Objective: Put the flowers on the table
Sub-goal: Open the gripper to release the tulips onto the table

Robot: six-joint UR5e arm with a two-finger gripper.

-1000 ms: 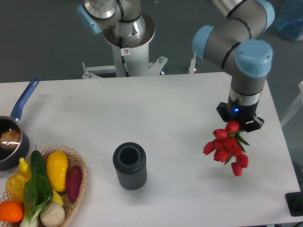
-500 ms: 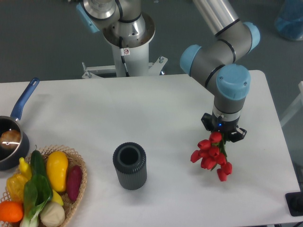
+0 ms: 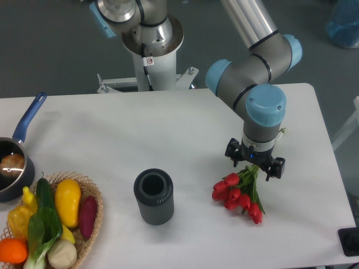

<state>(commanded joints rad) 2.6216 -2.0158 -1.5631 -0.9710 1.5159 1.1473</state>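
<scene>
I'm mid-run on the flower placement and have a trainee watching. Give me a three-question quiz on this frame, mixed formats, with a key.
1. True or false: the flowers are standing inside the dark vase.
2. Multiple choice: the gripper is over which part of the flowers? A) the red buds B) the stem end C) no part of them
3. Fill in: the wicker basket of vegetables sits at the table's front-____ corner in the camera view.

Key: 1 false, they are to the right of the vase, low over or on the table. 2 B. 3 left.
</scene>
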